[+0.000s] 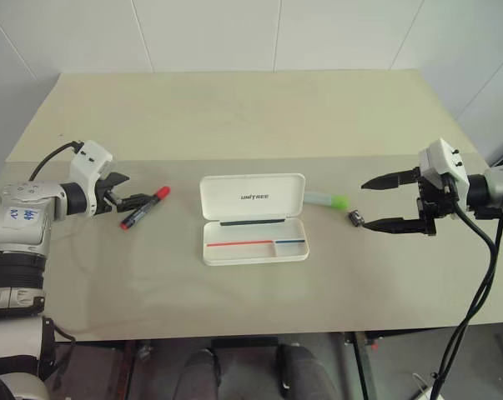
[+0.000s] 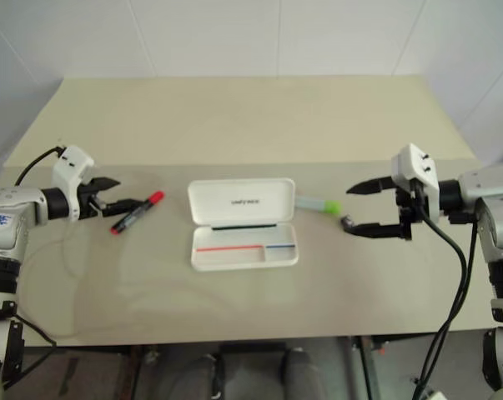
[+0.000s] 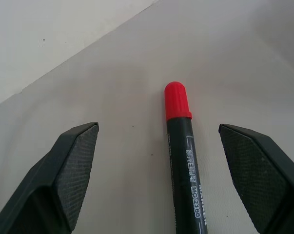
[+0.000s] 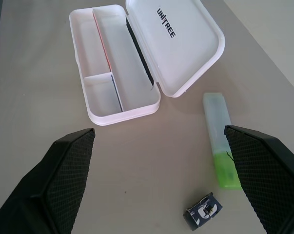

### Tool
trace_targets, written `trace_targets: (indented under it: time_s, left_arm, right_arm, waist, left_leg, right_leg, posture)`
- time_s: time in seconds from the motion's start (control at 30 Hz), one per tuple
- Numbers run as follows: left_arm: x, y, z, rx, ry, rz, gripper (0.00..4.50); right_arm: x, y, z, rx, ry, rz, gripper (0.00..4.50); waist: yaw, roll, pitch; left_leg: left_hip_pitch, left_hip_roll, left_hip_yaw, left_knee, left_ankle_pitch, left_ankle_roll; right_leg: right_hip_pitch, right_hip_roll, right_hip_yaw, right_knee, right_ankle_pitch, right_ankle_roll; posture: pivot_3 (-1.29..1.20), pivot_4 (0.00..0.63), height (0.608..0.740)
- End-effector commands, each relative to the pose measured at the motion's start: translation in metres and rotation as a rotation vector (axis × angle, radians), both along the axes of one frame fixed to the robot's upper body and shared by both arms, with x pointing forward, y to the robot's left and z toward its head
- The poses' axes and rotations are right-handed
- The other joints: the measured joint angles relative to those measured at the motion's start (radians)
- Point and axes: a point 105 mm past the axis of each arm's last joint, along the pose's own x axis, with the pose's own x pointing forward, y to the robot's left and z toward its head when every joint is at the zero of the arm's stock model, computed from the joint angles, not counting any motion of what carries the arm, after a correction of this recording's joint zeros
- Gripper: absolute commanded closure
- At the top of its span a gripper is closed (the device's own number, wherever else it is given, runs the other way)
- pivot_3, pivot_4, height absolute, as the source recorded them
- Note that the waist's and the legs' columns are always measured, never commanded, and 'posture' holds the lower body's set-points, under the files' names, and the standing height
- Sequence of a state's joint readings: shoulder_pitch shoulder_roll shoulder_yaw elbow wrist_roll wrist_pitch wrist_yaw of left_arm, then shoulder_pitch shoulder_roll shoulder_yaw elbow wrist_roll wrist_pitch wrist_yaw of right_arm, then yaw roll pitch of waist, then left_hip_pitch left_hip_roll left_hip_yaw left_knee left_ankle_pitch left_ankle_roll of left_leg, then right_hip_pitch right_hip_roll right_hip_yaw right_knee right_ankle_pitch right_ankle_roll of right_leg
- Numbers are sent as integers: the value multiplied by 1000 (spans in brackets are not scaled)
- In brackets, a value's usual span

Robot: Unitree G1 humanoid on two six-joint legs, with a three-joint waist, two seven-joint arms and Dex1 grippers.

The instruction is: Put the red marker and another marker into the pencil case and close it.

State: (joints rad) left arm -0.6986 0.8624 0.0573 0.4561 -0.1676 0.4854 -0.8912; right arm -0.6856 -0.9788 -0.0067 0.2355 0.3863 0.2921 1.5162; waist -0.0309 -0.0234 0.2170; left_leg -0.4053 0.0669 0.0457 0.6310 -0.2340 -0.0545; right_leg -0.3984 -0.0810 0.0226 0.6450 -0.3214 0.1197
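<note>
Left eye view had the left gripper (image 1: 134,200) spread wide around the red marker (image 1: 145,207), whose tail it left in view. Beside it the pencil case (image 1: 253,218) lay open and empty. Its lid partly hid another marker (image 1: 328,199). Farthest right, the right gripper (image 1: 373,204) gaped over a small dark clip (image 1: 356,219).

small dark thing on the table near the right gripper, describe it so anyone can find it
Start at the open white pencil case mid-table. Go past the green marker at its right. The small dark clip-like object lies just beyond, squat and black where the marker is long and pale.
</note>
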Motion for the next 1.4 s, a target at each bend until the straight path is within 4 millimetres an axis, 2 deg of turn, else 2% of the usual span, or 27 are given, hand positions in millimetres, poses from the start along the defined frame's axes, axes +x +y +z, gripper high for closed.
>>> trace_targets:
  time_s: [0.03,0.37,0.5,0.7,0.87,0.9,1.07,1.13,1.17,1.23,1.3,1.4]
  left_arm:
    - [4,-2,-3,14,6,-10,279]
    - [11,-17,-24,10,49,-28,279]
    - [16,-18,-27,14,55,-16,279]
    - [15,-16,-30,13,66,-17,2093]
    - [10,-15,-28,2,60,-21,3795]
    - [9,-15,-26,-3,54,-22,3906]
    - [-2,-14,11,-17,-40,-67,3905]
    - [-13,-21,44,-20,-107,-127,3905]
    - [-22,-31,69,-21,-154,-186,3905]
    - [-42,-54,100,-6,-207,-320,3905]
    - [-58,-78,109,8,-203,-437,3905]
    - [-68,-103,102,29,-154,-531,3905]
  right_arm:
    - [-6,-2,15,6,-50,6,0]
    - [-9,3,14,13,-39,35,0]
    - [-16,10,23,67,-46,83,0]
    - [-21,16,36,140,-62,102,0]
    - [-23,17,35,128,-61,104,0]
    - [-23,17,35,127,-61,104,0]
    - [-25,19,36,110,-64,118,0]
    - [-27,21,38,112,-65,129,0]
    - [-29,23,40,115,-65,142,0]
    - [-35,27,44,134,-61,174,0]
    - [-37,29,47,149,-64,187,0]
    - [-35,28,47,150,-69,171,0]
  waist:
    - [3,0,0]
    - [4,0,0]
    - [5,0,0]
    - [3,0,0]
    - [3,0,0]
    - [3,0,0]
    - [2,-1,0]
    - [2,-2,0]
    - [3,-2,0]
    - [3,-3,1]
    - [7,-3,0]
    - [8,-1,0]
  left_leg:
    - [0,0,0,1,0,0]
    - [-1,0,0,1,0,0]
    - [-1,0,0,2,0,0]
    - [0,0,0,2,0,0]
    - [0,0,1,2,0,0]
    - [0,0,1,2,0,0]
    - [-1,0,1,1,0,0]
    - [-1,0,1,1,0,0]
    - [-1,0,1,0,0,0]
    - [-2,0,1,0,0,0]
    - [-2,0,1,0,0,0]
    - [0,0,3,0,-1,0]
  right_leg:
    - [0,0,0,0,0,0]
    - [0,0,1,0,1,1]
    - [0,0,1,0,1,1]
    - [0,0,1,1,1,1]
    - [0,0,2,1,1,1]
    - [0,0,2,1,1,1]
    - [-1,0,2,0,1,1]
    - [-1,0,2,0,1,1]
    - [-2,0,2,0,1,1]
    - [-2,0,3,-1,1,1]
    - [-2,0,3,-1,1,1]
    - [0,0,4,-2,1,1]
  posture:
    - [0,150,740]
    - [0,150,740]
    - [0,150,740]
    - [0,150,740]
    - [0,150,740]
    - [0,150,740]
    - [0,150,740]
    - [0,150,740]
    - [0,150,740]
    - [0,150,740]
    - [0,150,740]
    - [0,150,740]
